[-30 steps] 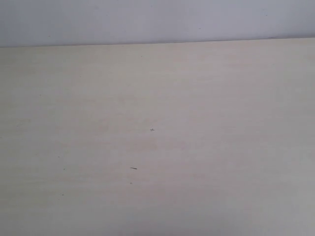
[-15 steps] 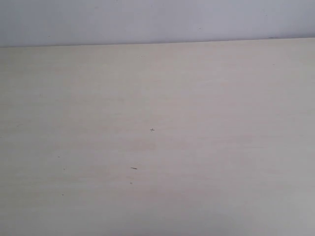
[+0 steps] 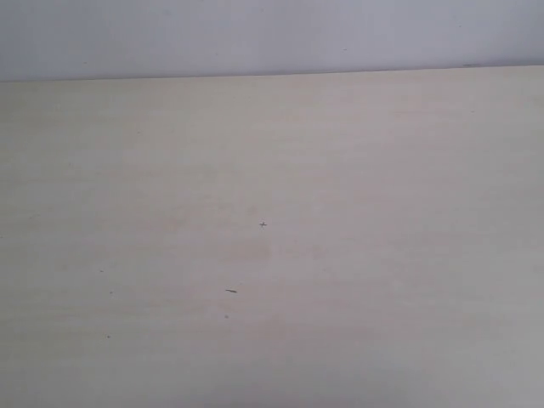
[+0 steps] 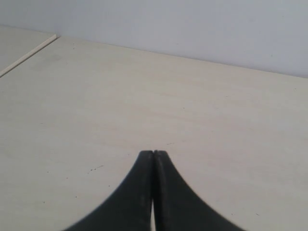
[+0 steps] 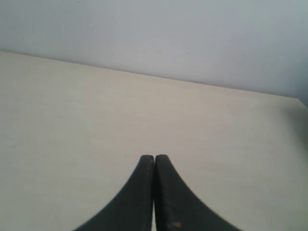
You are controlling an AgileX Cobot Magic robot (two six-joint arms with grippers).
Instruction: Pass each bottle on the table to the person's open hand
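The pale beige table (image 3: 272, 238) fills the exterior view, bare except for a few tiny dark specks. The bottles and the person's open hand are out of view in every frame. Neither arm shows in the exterior view. In the left wrist view my left gripper (image 4: 153, 153) hangs over the table (image 4: 96, 106) with its black fingers pressed together and nothing between them. My right gripper (image 5: 154, 157) is likewise shut and empty above the table (image 5: 72, 120) in the right wrist view.
A light grey wall (image 3: 272, 34) rises behind the table's far edge. In the left wrist view a table edge (image 4: 29, 54) runs diagonally, with a pale surface beyond it. The right wrist view shows a table corner (image 5: 301, 102) by the wall.
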